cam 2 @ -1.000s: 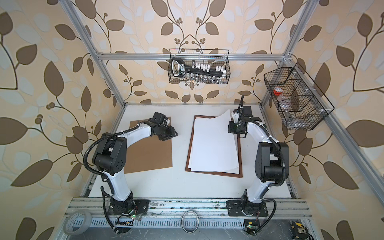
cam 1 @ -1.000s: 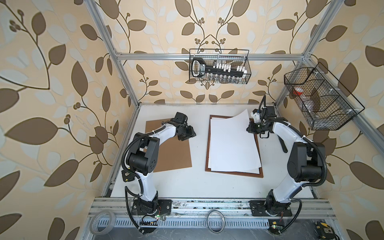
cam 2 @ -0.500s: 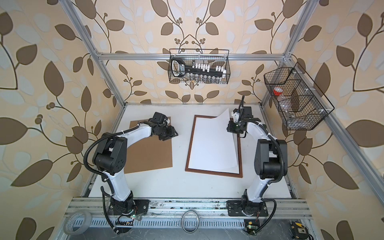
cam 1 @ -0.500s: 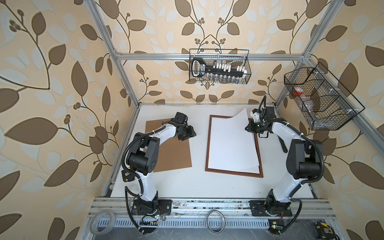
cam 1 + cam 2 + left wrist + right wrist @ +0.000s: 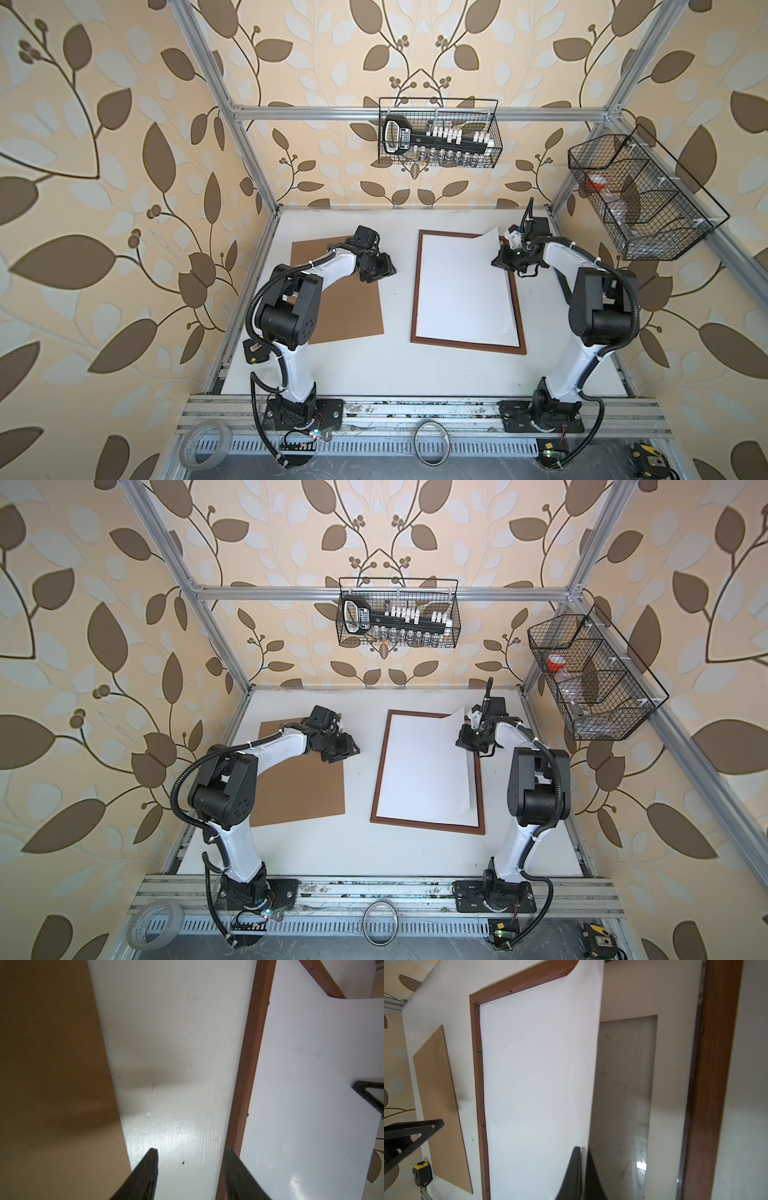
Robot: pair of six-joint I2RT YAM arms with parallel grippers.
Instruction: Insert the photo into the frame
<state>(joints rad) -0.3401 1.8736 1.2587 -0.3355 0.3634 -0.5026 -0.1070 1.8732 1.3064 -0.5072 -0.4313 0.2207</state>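
Note:
The photo (image 5: 461, 286) shows only a plain white face and lies over the frame (image 5: 416, 291), a thin reddish-brown wooden rectangle flat on the table. One long edge sits along the frame's left inner side (image 5: 478, 1064). The other long edge is lifted off a white mat (image 5: 629, 991) with a window. My right gripper (image 5: 498, 259) (image 5: 581, 1148) is shut on that raised edge of the photo (image 5: 539, 1084) near the far right corner. My left gripper (image 5: 384, 270) (image 5: 190, 1151) hangs open and empty over bare table, between the brown backing board (image 5: 52, 1064) and the frame (image 5: 247, 1084).
The backing board (image 5: 345, 307) lies flat at the left, partly under the left arm. Wire baskets hang on the back wall (image 5: 438, 133) and the right wall (image 5: 640, 199). A tape roll (image 5: 206, 442) and a ring (image 5: 431, 442) lie by the front rail.
The photo lay skewed over the frame's right border; it has swung left and now sits squarer inside the frame. My right gripper shifted slightly with it. The left arm has moved slightly to the right.

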